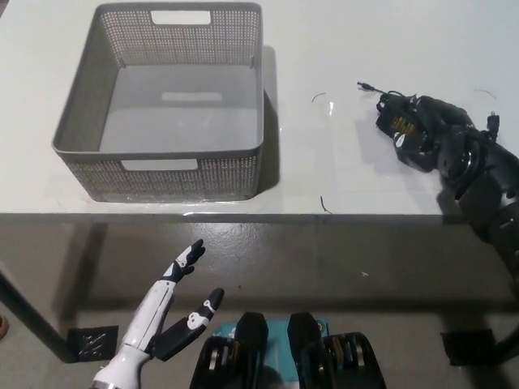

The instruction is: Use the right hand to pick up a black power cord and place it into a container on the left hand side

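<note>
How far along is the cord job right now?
Early. The black right hand has reached the black power cord at the table's right side and its fingers lie on the adapter; whether the grasp is firm is unclear. The lift and carry remain: the grey basket holds nothing. The white left hand rests open below the table edge.
</note>
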Motion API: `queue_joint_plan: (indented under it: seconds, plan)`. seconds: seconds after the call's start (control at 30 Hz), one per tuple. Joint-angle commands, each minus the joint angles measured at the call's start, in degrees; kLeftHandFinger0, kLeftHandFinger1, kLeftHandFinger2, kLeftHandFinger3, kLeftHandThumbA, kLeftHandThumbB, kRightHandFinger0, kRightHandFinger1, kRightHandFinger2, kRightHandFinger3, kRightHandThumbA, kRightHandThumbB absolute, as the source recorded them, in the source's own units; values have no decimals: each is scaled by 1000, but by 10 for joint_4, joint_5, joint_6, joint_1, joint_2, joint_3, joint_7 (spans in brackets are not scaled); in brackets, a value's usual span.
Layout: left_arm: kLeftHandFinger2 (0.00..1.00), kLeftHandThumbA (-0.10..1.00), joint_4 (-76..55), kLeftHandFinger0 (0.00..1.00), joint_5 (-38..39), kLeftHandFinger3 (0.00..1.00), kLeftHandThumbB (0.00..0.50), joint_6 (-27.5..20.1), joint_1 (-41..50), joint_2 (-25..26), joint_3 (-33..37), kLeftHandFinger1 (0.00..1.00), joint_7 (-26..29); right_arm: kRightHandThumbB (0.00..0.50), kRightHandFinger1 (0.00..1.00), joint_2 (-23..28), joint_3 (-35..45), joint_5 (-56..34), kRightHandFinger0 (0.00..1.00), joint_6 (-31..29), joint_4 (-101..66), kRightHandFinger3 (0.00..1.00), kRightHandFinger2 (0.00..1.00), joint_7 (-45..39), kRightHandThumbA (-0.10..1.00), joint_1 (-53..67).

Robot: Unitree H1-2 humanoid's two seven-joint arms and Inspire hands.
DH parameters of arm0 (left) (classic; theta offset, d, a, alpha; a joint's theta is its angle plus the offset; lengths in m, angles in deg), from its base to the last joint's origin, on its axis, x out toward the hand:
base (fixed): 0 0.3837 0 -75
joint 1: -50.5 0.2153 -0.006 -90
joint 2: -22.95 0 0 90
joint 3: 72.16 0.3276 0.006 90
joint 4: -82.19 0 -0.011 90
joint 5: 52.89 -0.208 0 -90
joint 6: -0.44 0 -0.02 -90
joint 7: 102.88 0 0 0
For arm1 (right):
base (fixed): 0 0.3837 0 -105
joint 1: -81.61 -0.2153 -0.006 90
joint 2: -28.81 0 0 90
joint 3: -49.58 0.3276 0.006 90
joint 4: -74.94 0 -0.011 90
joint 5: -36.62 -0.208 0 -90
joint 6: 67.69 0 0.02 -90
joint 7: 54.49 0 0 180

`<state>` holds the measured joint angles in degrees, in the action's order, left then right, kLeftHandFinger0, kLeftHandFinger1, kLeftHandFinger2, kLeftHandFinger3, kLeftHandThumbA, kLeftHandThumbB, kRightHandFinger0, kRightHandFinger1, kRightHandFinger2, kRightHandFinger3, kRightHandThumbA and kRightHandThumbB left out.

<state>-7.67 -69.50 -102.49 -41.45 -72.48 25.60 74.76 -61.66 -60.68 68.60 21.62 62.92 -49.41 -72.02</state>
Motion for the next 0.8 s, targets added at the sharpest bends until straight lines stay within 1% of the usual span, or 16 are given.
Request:
queue_joint_plan:
  seconds: [0.0,0.03,0.1,0.13,0.2,0.3,0.33,0.4,0.43,0.47,0.5,0.53,0.57,0.6,0.7,0.77]
  plan:
    - [1000,699,-19,1000,-3,1000,57,-11,-15,4,-4,1000,3,163,586,9,19,-29,102,-49,5,912,959,72,-100,-30]
    - [1000,699,-20,1000,-4,1000,55,-11,-15,4,-4,1000,3,177,534,10,21,-30,60,-57,5,880,913,77,-100,-29]
    - [1000,702,-19,1000,-5,1000,54,-11,-15,3,-3,1000,4,180,522,11,24,-34,62,-61,6,866,893,83,-100,-28]
    - [1000,720,-20,1000,-3,1000,58,-10,-15,4,-3,1000,2,185,469,11,28,-39,15,-70,4,834,848,93,-100,-28]
    - [1000,736,-20,1000,-5,1000,58,-9,-15,5,-3,1000,2,191,445,12,35,-46,0,-80,3,818,836,101,-100,-29]
    - [1000,734,-22,1000,-4,1000,53,-5,-15,5,-4,1000,1,186,462,13,45,-54,3,-87,-4,824,868,101,-100,-35]
    - [1000,732,-21,1000,-5,1000,52,-7,-15,5,-4,1000,1,186,444,13,49,-57,0,-92,-6,823,864,104,-100,-37]
    - [1000,726,-19,1000,-4,1000,46,-11,-17,5,-5,1000,2,170,451,13,53,-59,0,-100,-12,896,882,114,-100,-46]
    - [1000,725,-16,1000,-2,1000,46,-14,-16,5,-5,1000,3,184,437,13,51,-57,0,-107,-21,884,878,124,-100,-52]
    - [1000,727,-16,1000,-3,1000,48,-14,-15,6,-5,1000,3,184,405,13,53,-58,0,-114,-24,817,824,129,-100,-58]
    - [1000,728,-17,1000,-4,1000,49,-12,-15,6,-5,1000,2,183,404,13,55,-61,0,-117,-25,819,806,129,-100,-61]
    - [1000,728,-18,1000,-5,1000,49,-12,-15,5,-5,1000,2,167,404,14,61,-68,0,-122,-30,827,793,124,-100,-67]
    - [1000,726,-17,1000,-5,1000,49,-13,-15,5,-5,1000,3,116,413,14,65,-72,0,-126,-34,801,747,120,-100,-70]
    - [1000,735,-17,1000,-6,1000,60,-11,-15,5,-4,1000,2,158,457,15,67,-72,6,-125,-43,813,769,120,-100,-77]
    - [1000,742,-18,1000,-8,1000,59,-6,-14,5,-4,1000,2,149,438,18,74,-76,0,-112,-68,861,775,111,-100,-91]
    - [1000,739,-21,1000,-10,1000,53,-4,-13,5,-4,1000,2,161,444,21,74,-72,0,-110,-90,871,785,113,-100,-94]
